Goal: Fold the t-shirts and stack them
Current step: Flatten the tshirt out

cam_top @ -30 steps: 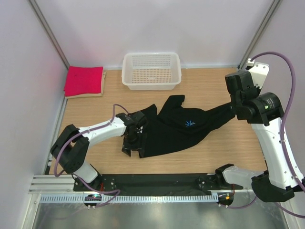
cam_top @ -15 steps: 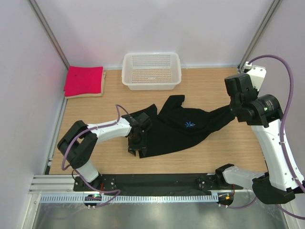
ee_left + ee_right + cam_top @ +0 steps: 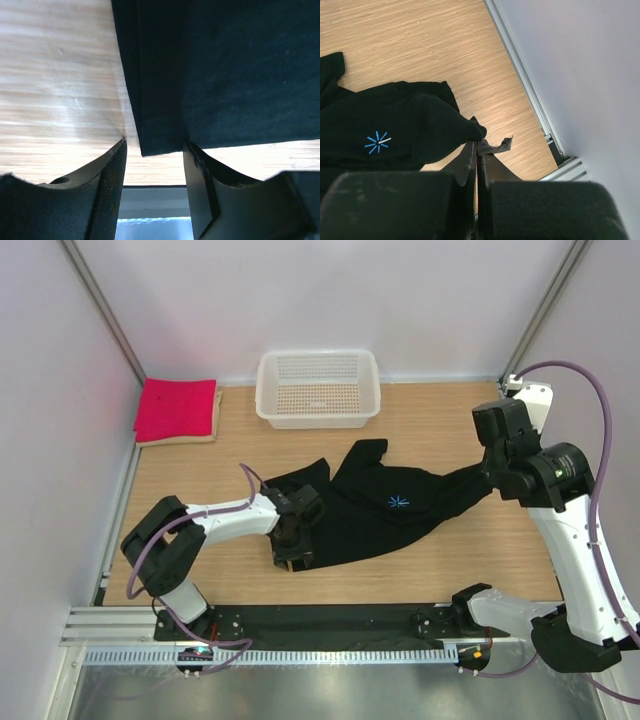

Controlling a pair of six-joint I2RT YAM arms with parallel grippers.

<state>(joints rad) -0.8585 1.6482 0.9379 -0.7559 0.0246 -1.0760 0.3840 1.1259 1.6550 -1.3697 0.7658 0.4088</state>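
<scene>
The black t-shirt (image 3: 380, 512) with a tiny blue mark (image 3: 397, 501) lies spread across the middle of the table. My left gripper (image 3: 291, 548) is open at the shirt's near-left corner; in the left wrist view that hem corner (image 3: 159, 140) sits just past the gap of the gripper (image 3: 155, 167), not clamped. My right gripper (image 3: 489, 473) is shut on the shirt's right end and holds it raised; the right wrist view shows the jaws (image 3: 478, 146) pinching black cloth (image 3: 440, 125). The pink-red shirt (image 3: 178, 407) lies folded on the beige one (image 3: 178, 439) at the back left.
A white mesh basket (image 3: 318, 388) stands at the back centre. Aluminium frame posts and pale walls close in both sides. A metal rail (image 3: 540, 115) runs along the table's right edge. The black base plate (image 3: 320, 622) lies along the near edge.
My left gripper has slid a little right and nearer, along the shirt's left edge to its near corner. My right gripper has barely moved and still holds the shirt's end.
</scene>
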